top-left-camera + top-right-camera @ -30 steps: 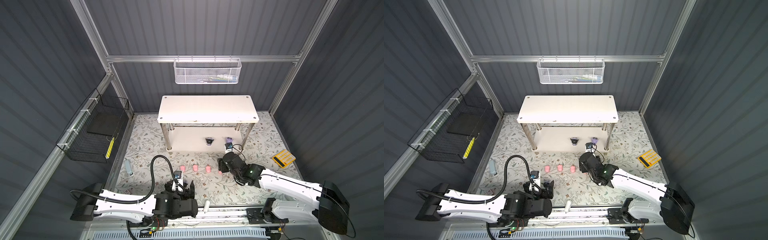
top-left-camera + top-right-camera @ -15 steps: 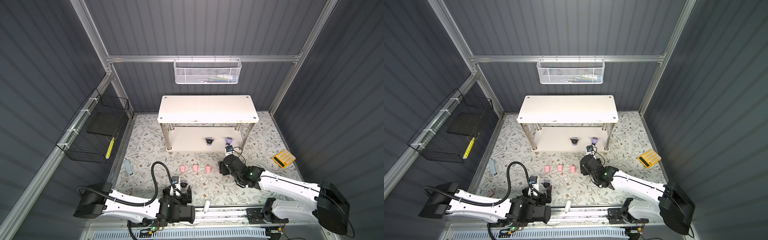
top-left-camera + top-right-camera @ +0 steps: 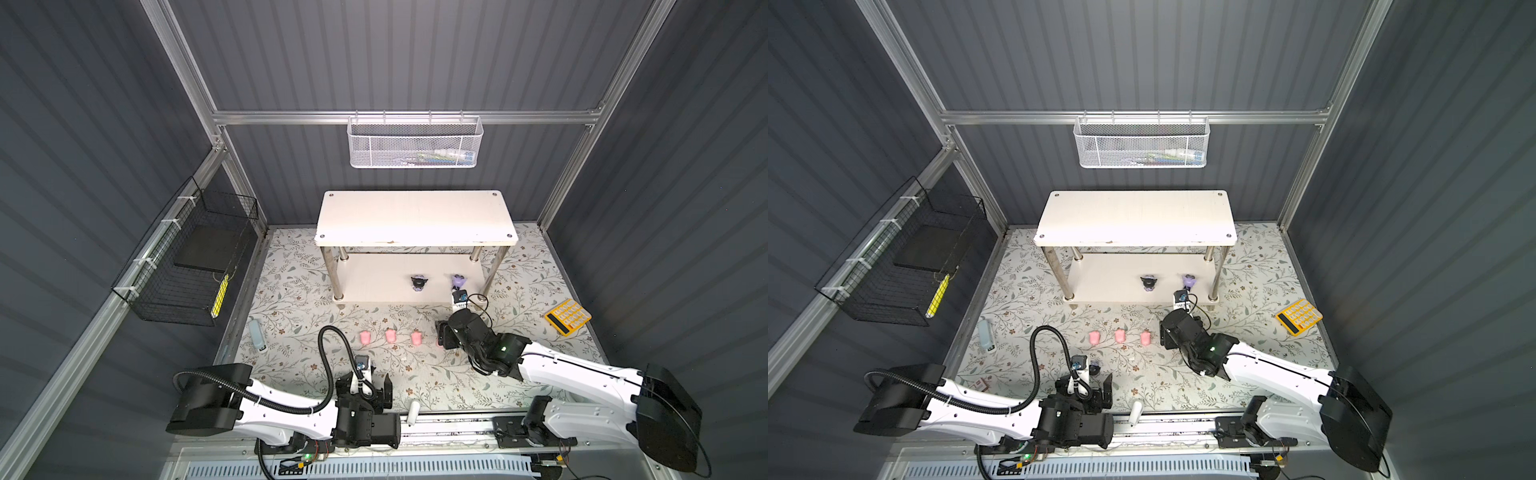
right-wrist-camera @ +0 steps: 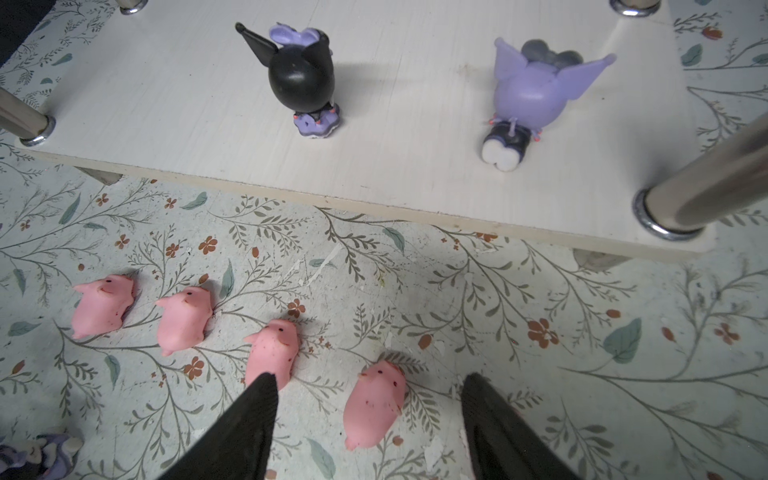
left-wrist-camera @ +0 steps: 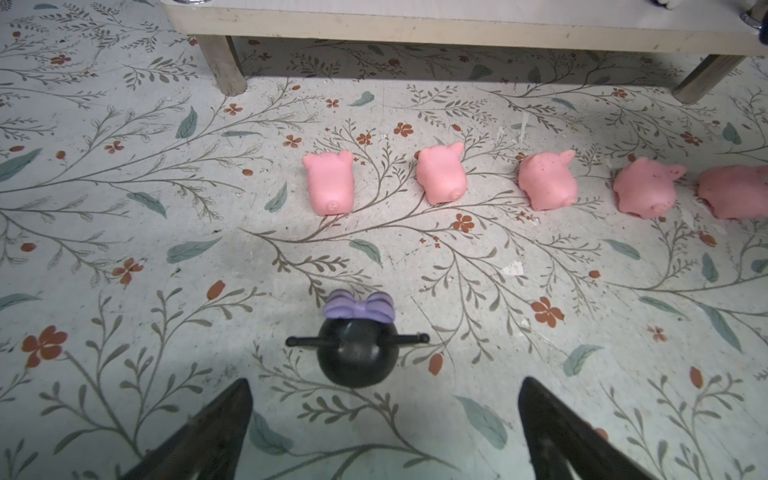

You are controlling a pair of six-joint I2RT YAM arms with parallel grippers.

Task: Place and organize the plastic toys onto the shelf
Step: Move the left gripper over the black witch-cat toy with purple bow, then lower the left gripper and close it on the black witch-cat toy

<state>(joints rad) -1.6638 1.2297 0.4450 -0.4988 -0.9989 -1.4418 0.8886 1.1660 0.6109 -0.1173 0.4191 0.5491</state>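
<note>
Right wrist view puts the fourth pig, counted from the 9 o'clock end of the row, in the gap between the right jaws. They stand partly open with mat showing on both sides of it, so they hold nothing.

On the tabletop this pig's long axis runs roughly 12 to 6 o'clock, snout toward the shelf. The jaws bracket its narrow flanks from 3 and 9, which I judge right for closing. The 9 o'clock jaw overlaps the third pig. Whether it touches I cannot tell, and closing might nudge it.

The other pigs lie side by side along the 9-to-3 line, all on the tabletop and none shelved. At 12 o'clock, the shelf's lower board carries a black-headed figure and a lilac-headed figure, standing well apart.

The right arm is the nearer one to both pig and shelf. The left arm sits back at about 7 o'clock of the row. The left jaws are spread wide and empty, with a third figure lying just at their mouth, not yet between them.
</note>
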